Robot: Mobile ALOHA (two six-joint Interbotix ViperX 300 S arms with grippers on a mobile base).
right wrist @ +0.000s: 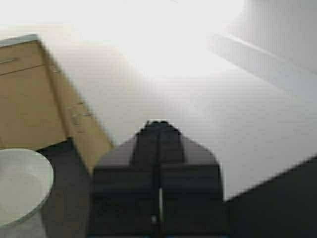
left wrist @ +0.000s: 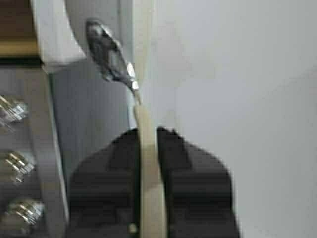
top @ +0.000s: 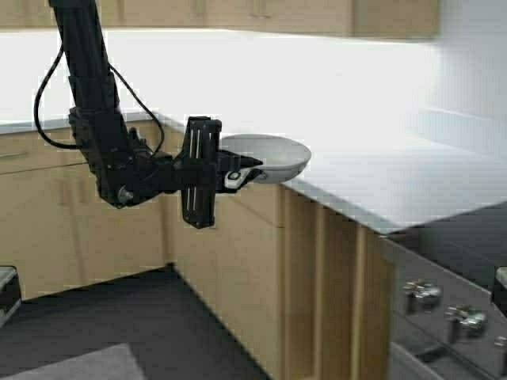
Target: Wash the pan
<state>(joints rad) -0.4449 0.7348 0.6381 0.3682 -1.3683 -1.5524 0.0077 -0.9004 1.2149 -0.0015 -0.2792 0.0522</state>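
Observation:
The off-white pan (top: 268,156) hangs in the air beside the corner of the counter, level with its top. My left gripper (top: 240,175) is shut on the pan's pale stubby handle (left wrist: 143,116), turned so the handle stands on edge. In the left wrist view the two black fingers (left wrist: 178,153) clamp the handle on both sides, and a shiny metal bracket (left wrist: 111,54) joins it to the pan's body. My right gripper (right wrist: 159,124) is shut with nothing in it, hovering over the white counter. The pan's rim (right wrist: 20,183) shows low in that view.
The white counter (top: 380,174) runs in an L with wooden cabinets (top: 47,214) beneath. A stove front with metal knobs (top: 424,294) sits at the lower right. Dark floor (top: 119,317) lies open below the left arm.

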